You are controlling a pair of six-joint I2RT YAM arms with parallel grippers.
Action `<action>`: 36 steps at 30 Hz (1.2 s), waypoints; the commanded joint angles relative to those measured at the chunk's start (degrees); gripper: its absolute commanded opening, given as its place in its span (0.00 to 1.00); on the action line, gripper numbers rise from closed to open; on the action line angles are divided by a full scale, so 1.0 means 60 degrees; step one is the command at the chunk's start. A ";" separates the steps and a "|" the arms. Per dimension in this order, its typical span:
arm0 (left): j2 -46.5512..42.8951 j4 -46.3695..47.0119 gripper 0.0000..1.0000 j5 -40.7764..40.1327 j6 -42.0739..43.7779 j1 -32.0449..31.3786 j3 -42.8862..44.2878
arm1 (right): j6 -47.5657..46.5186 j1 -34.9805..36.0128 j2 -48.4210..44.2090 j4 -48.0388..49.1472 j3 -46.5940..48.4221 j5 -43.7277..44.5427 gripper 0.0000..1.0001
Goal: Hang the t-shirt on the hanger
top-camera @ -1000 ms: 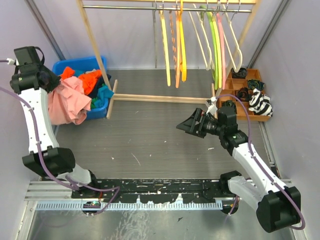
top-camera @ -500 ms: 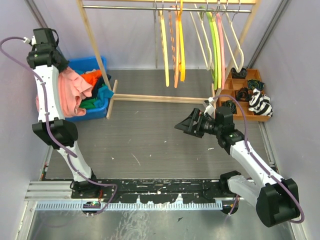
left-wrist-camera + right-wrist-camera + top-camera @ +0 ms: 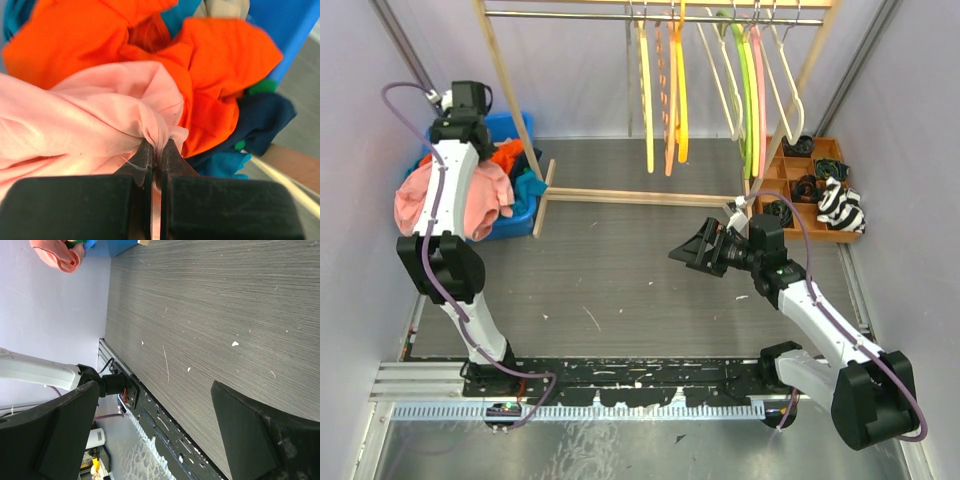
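Far left, from above: left arm (image 3: pixel 448 190) reaches up over the blue bin (image 3: pixel 525 218), and the t-shirt (image 3: pixel 420 205) hangs bunched over the bin's left edge. Hanger (image 3: pixel 723 88) hangs on the rail (image 3: pixel 580 14), well apart. Right gripper (image 3: pixel 678 255) sits above the table (image 3: pixel 620 270), jaws wide, holding nothing.

Left wrist: left gripper (image 3: pixel 156 147) is pinched tight on a t-shirt fold, with an orange garment (image 3: pixel 225 55) and a navy garment (image 3: pixel 260 117) behind.

Right wrist: fingers (image 3: pixel 65 435) are spread over the grey tabletop.
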 commanded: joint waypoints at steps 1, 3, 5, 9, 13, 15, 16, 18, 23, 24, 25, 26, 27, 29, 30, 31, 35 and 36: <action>-0.0191 0.0961 0.06 -0.0380 -0.0030 -0.0212 -0.1283 | -0.0049 0.0056 -0.0176 0.0396 0.0045 -0.0191 1.00; 0.0289 0.0754 0.07 -0.0496 0.0099 -0.0189 -0.1001 | -0.0100 0.0058 -0.0315 0.0219 0.0037 -0.0168 1.00; 0.0743 0.0638 0.08 -0.0575 0.0222 -0.0106 -0.0659 | -0.0054 0.0053 -0.0433 0.0212 -0.0037 -0.0187 1.00; 0.1290 0.0751 0.17 0.0155 0.0117 0.0398 -0.0593 | 0.0000 0.0056 -0.0578 0.0244 -0.0102 -0.0209 1.00; 0.1190 0.0596 0.53 0.0342 0.0153 0.0427 -0.0806 | -0.0027 0.0052 -0.0548 0.0279 -0.0146 -0.0298 1.00; 0.0530 0.0921 0.61 0.0179 0.0171 0.0311 -0.1478 | 0.0011 0.0053 -0.0454 0.0381 -0.0200 -0.0349 1.00; 0.0195 0.1008 0.64 0.0053 0.0158 0.0245 -0.1798 | 0.0070 0.0063 -0.0388 0.0532 -0.0236 -0.0413 1.00; -0.0582 0.1062 0.68 -0.0037 0.0024 0.0186 -0.2387 | 0.0142 0.0054 -0.0314 0.0661 -0.0300 -0.0524 1.00; -0.1888 0.1200 0.87 -0.0228 -0.0011 0.0156 -0.3496 | 0.0175 0.0078 -0.0320 0.0605 -0.0290 -0.0611 1.00; -0.2068 0.1105 0.90 -0.0261 -0.0022 0.0163 -0.3562 | 0.0188 0.0094 -0.0346 0.0568 -0.0258 -0.0612 1.00; -0.2264 0.1029 0.91 -0.0267 -0.0023 0.0157 -0.3638 | 0.0191 0.0116 -0.0373 0.0534 -0.0243 -0.0599 1.00; -0.2434 0.0974 0.91 -0.0277 -0.0031 0.0154 -0.3745 | 0.0212 0.0143 -0.0384 0.0508 -0.0218 -0.0578 1.00; -0.2642 0.0991 0.92 -0.0293 -0.0037 0.0174 -0.3932 | 0.0231 0.0181 -0.0412 0.0502 -0.0198 -0.0538 1.00; -0.2959 0.0980 0.93 -0.0279 -0.0082 0.0237 -0.4270 | 0.0284 0.0261 -0.0436 0.0501 -0.0158 -0.0490 1.00; -0.3079 0.0828 0.92 -0.0224 -0.0157 0.0296 -0.4382 | 0.0302 0.0335 -0.0452 0.0498 -0.0157 -0.0456 1.00; -0.3191 0.0698 0.93 -0.0169 -0.0231 0.0336 -0.4525 | 0.0319 0.0406 -0.0472 0.0507 -0.0179 -0.0387 1.00; -0.4151 0.0682 0.94 -0.0127 -0.0416 0.0401 -0.5447 | 0.0456 0.0680 -0.0491 0.0623 -0.0300 -0.0216 1.00; -0.4376 0.0810 0.95 -0.0113 -0.0419 0.0452 -0.5721 | 0.0492 0.0746 -0.0497 0.0669 -0.0323 -0.0191 1.00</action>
